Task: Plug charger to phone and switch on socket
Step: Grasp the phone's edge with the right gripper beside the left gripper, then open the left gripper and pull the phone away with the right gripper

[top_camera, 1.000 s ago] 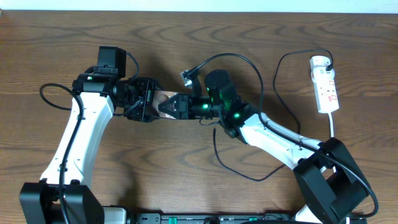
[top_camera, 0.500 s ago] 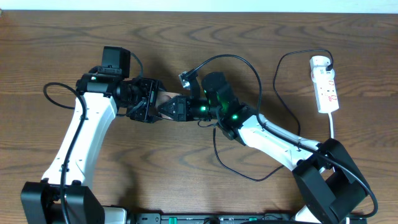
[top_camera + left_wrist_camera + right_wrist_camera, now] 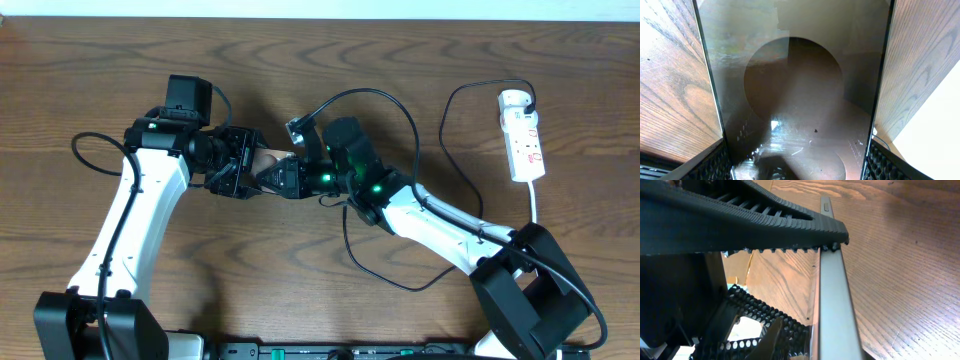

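The left gripper (image 3: 245,167) is clamping the phone (image 3: 800,100) between its fingers (image 3: 715,162), just left of the middle of the table (image 3: 100,60). The right gripper (image 3: 278,177) is sitting at the phone's right end, and its jaws are slightly apart. The charger (image 3: 360,90) is looping rightward from there, and the socket (image 3: 523,140) is lying at the far right.

Soft, even light from above; both wrist views are cramped and high in contrast.
Seen from overhead, the tabletop (image 3: 100,80) is bright and sharp, with only faint, diffuse shadows. In the left wrist view the phone (image 3: 795,100) glass mirrors a dark round shape and hazy pale patches, and the lower right corner is blown out to white. In the right wrist view the near jaws are dark and underexposed against warm, crisp wood grain.
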`<state>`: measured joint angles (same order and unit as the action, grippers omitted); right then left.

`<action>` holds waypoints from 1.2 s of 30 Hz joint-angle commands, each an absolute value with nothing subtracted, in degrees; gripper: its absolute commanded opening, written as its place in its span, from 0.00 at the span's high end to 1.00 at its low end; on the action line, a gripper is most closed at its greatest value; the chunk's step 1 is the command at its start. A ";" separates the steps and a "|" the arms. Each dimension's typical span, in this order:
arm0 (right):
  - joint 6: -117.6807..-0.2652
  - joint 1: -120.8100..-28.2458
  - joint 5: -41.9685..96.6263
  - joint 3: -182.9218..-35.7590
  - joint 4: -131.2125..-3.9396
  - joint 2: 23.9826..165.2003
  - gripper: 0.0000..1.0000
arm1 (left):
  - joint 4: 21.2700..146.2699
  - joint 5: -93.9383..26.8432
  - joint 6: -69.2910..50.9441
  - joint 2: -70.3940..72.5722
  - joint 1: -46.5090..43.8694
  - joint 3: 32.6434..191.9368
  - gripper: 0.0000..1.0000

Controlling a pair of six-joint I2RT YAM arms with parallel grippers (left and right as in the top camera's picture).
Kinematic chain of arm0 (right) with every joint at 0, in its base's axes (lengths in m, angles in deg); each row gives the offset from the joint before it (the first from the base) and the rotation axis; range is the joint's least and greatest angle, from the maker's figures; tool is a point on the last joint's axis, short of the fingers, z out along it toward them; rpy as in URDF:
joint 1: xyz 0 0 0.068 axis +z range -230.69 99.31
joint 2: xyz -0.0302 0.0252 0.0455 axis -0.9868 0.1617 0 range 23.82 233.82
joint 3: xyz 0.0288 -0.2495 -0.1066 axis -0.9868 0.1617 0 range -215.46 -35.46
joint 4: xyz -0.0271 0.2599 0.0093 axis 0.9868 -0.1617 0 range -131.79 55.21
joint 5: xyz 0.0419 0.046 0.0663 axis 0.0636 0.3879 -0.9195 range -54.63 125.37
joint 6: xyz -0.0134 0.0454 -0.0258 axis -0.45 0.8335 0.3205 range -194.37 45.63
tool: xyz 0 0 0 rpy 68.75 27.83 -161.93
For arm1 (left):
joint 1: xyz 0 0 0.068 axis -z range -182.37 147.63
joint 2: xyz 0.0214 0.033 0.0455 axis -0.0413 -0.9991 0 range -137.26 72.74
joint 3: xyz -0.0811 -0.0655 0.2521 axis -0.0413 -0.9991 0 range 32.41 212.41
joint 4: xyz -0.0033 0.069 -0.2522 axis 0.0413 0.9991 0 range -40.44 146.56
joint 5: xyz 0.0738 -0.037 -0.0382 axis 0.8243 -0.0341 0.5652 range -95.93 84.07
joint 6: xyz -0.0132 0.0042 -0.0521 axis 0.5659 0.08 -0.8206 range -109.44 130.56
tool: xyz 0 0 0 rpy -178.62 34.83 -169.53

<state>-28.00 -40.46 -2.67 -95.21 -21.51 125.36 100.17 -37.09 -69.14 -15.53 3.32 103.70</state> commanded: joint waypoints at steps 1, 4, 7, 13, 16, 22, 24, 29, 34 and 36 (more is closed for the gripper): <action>-29.27 -40.03 -2.01 -96.00 -21.34 125.46 0.78 | 100.57 -37.81 -68.77 -14.33 3.57 105.38 0.93; -29.23 -40.20 -1.40 -96.00 -21.29 125.46 0.78 | 100.96 -36.96 -68.59 -14.33 3.57 105.38 0.93; -29.20 -40.20 -0.94 -96.00 -21.27 125.46 0.78 | 101.18 -36.74 -68.57 -14.33 3.59 105.38 0.93; -28.99 -40.20 -0.96 -96.00 -20.44 125.46 0.78 | 101.18 -36.28 -67.41 -14.33 3.61 105.38 0.93; -28.99 -40.20 -0.96 -96.00 -20.44 125.46 0.82 | 101.16 -36.30 -67.28 -14.33 3.61 105.38 0.93; -28.99 -40.20 -0.96 -96.00 -20.46 125.46 0.95 | 101.14 -36.28 -67.28 -14.33 3.61 105.38 0.93; -28.99 -40.20 -0.96 -96.00 -20.46 125.46 0.97 | 101.14 -36.28 -67.28 -14.33 3.61 105.38 0.93; -28.99 -40.20 -0.96 -96.00 -20.44 125.46 0.99 | 101.14 -36.28 -67.28 -14.33 3.61 105.38 0.93; -28.99 -40.44 -0.96 -96.00 -20.44 125.46 0.99 | 101.14 -36.30 -67.26 -14.33 3.61 105.38 0.84; -28.99 -40.86 -0.96 -96.00 -20.49 125.46 0.99 | 100.59 -36.35 -65.97 -14.33 3.54 105.41 0.58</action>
